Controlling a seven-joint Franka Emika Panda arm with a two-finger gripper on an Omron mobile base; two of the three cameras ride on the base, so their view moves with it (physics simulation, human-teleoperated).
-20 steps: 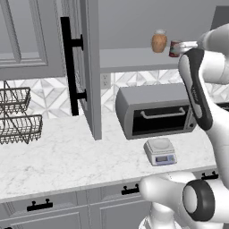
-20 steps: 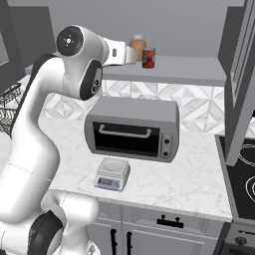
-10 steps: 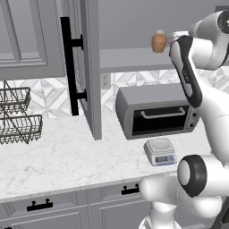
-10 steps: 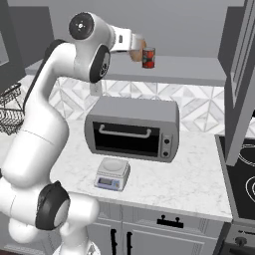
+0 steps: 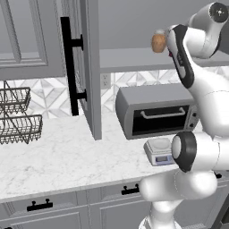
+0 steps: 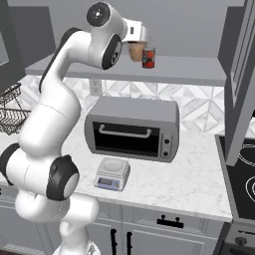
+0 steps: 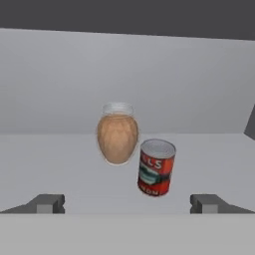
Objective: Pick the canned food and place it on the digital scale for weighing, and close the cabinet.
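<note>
The canned food (image 7: pixel 156 167), a small red-labelled can with silvery rims, stands on the open cabinet's shelf (image 6: pixel 189 69). The can (image 6: pixel 148 58) is just right of a rounded brown jar (image 7: pixel 117 134) with a pale lid. My gripper (image 7: pixel 128 204) is open, its fingers spread wide in front of both, short of the can and holding nothing. The hand (image 6: pixel 134 33) hovers at shelf height by the jar (image 6: pixel 136 51). The digital scale (image 6: pixel 113 174) sits on the counter below, in front of the toaster oven. Both cabinet doors stand open: the left (image 5: pixel 87 67), the right (image 6: pixel 244 84).
A grey toaster oven (image 6: pixel 132 128) stands under the shelf, behind the scale (image 5: pixel 160 150). Wire baskets (image 5: pixel 18 116) hang at the far left over the marble counter (image 5: pixel 67 156). A black stovetop (image 6: pixel 241 174) lies at the right. In the left base view my arm hides the can; the jar (image 5: pixel 159 42) shows.
The arm has shifted the hand a little at shelf level, nearer the jar and can. The can, scale and doors have not moved.
</note>
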